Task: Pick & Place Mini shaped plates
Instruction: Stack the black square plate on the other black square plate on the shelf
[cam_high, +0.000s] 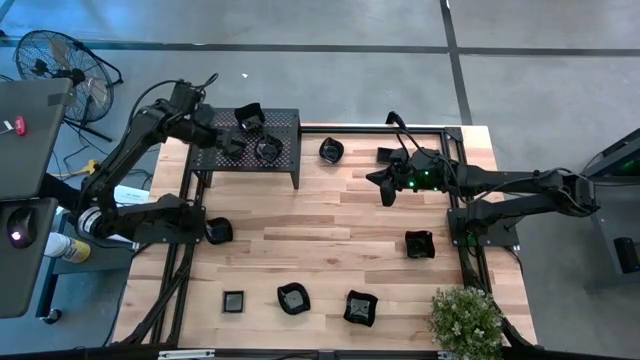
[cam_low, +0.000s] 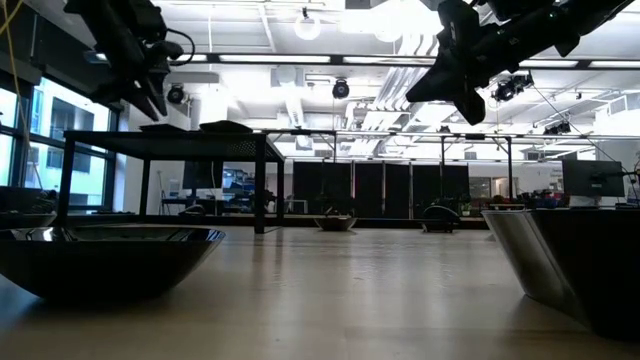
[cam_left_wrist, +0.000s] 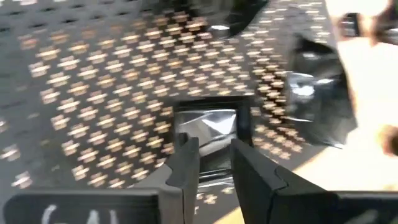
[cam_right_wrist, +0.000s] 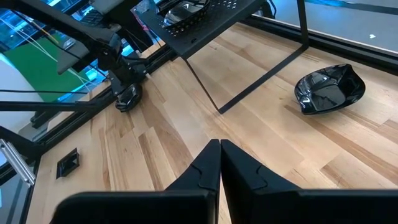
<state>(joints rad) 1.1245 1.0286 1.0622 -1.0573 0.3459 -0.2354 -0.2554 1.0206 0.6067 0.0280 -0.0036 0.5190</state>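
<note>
High view: left gripper sits over the black perforated rack at the table's far-left corner; right gripper hangs over the far-middle of the table, near a black dish.
Left pincer: left wrist view shows the fingers parted a little with a square dish just ahead of their tips, lying on the rack. Cannot tell if they touch its rim; nothing is clamped between them.
Right pincer: fingers pressed together, empty.
Step in hand: looks like a release of the square dish onto the rack, my read only.
Doing it well: spread the fingers fully before lifting; lift straight up so a fingertip doesn't drag the rim; stay off the neighbouring dishes on the rack, which sit close.
Risk: glossy rim may stick to a pad and slide toward the rack's near edge.
Plates, look: small, glossy black, shallow raised rims; square, round and wavy-edged shapes.
Plates, where: about three on the rack; the wavy dish just beside the rack at the far edge; more along the near edge and one toward the right edge.
</note>
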